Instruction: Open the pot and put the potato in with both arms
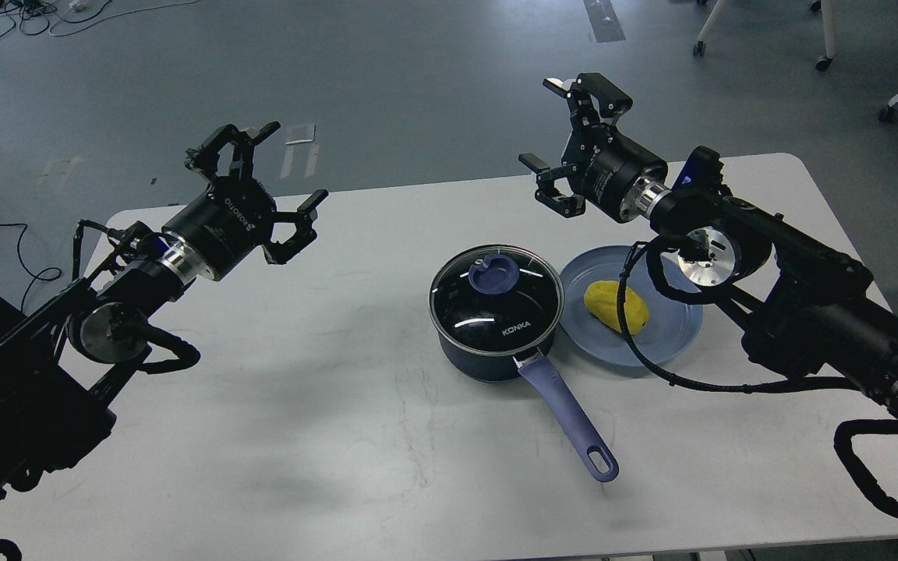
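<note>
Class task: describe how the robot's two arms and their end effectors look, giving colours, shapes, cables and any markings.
Both arms are black with silver ring joints and looping black cables. The left end effector has a round black body with white lettering and black claw-like fingers. The right end effector is built the same; a blue part sits behind its silver wrist ring.

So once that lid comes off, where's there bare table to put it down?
Bare table spreads wide left of the pot, and in front beside its handle. The right is crowded: plate with potato, touching the pot, under the right arm's cable.
</note>
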